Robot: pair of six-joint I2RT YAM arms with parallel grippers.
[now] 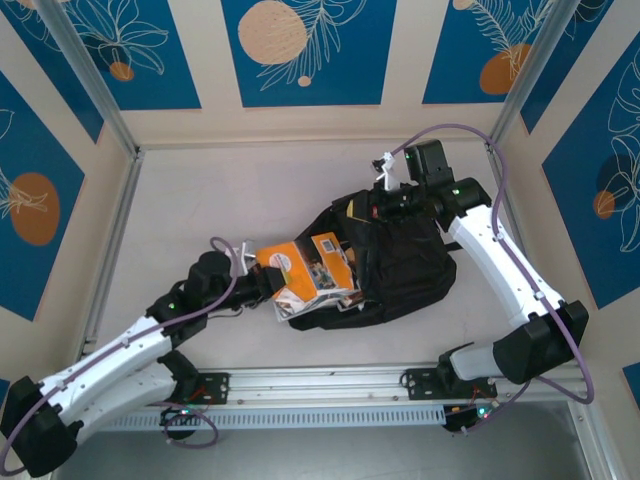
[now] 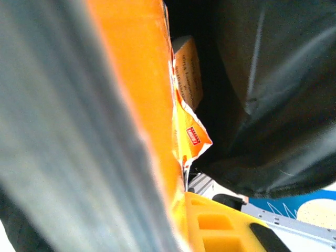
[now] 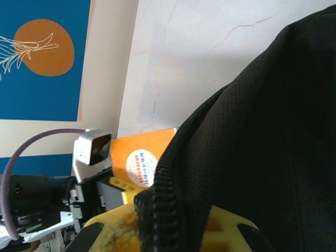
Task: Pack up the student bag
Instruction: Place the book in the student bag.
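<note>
This looks like a robot test lab, because a bare pale table (image 1: 200, 200) is boxed in by walls with blue picture panels (image 1: 300, 50) and shiny metal posts (image 1: 90, 78), and a white left arm (image 1: 110, 360) and right arm (image 1: 497, 258) with purple wires (image 1: 455, 126) are bolted to a metal rail (image 1: 320, 381).
</note>
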